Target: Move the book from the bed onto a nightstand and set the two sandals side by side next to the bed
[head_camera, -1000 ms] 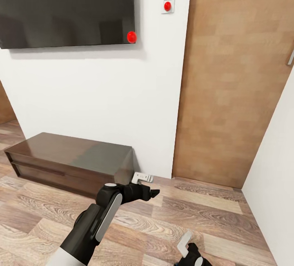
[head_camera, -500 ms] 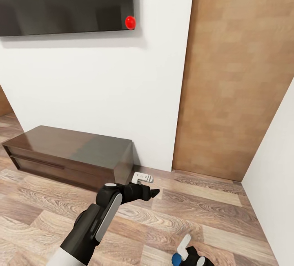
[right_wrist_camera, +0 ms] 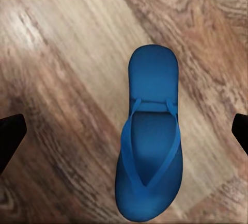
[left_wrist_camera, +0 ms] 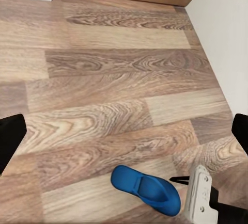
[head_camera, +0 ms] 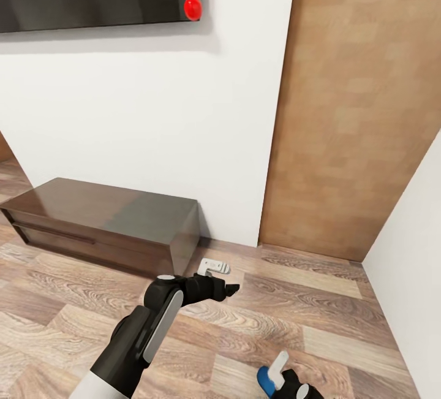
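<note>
a blue sandal (right_wrist_camera: 150, 146) lies flat on the plank floor (left_wrist_camera: 103, 79) under the right claw (right_wrist_camera: 124, 131), whose fingers are spread wide and empty. the left claw (head_camera: 228, 290) hangs open too. coming down off-centre could nudge the sandal sideways.

A smooth, matt blue sandal (right_wrist_camera: 149, 152) is lying on grainy wood planks (right_wrist_camera: 62, 79); the dark cabinet (head_camera: 104, 224) at 9 o'clock is gleaming glossily.

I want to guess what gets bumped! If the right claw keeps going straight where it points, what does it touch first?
Probably the blue sandal lying on the wood floor: the right claw looks straight at it, fingers spread wide either side.
</note>
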